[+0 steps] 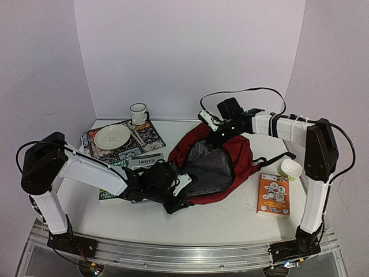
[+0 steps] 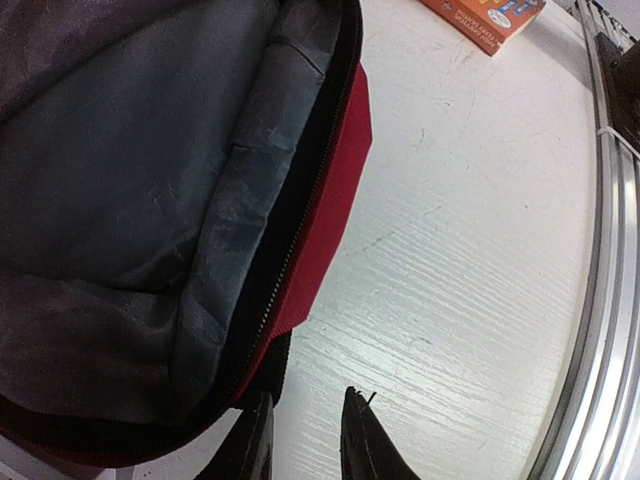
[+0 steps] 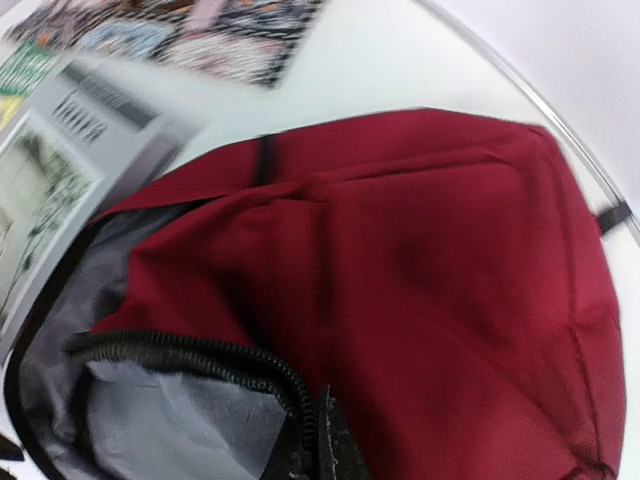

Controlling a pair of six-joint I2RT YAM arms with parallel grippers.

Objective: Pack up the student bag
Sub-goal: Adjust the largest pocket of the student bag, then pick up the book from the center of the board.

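Note:
The student bag lies in the middle of the table, dark red, its mouth unzipped so the grey lining shows. My right gripper is at the bag's far upper edge. In the right wrist view this gripper is shut on the black zipper edge of the bag. My left gripper sits low at the bag's near left corner. Its jaws stand slightly apart with bare table between the tips. The bag's red and black rim runs past the left finger.
An orange book and a small bowl lie right of the bag. On the left are a grey book, a green book, a patterned placemat carrying a plate, and a mug. A metal rail borders the near edge.

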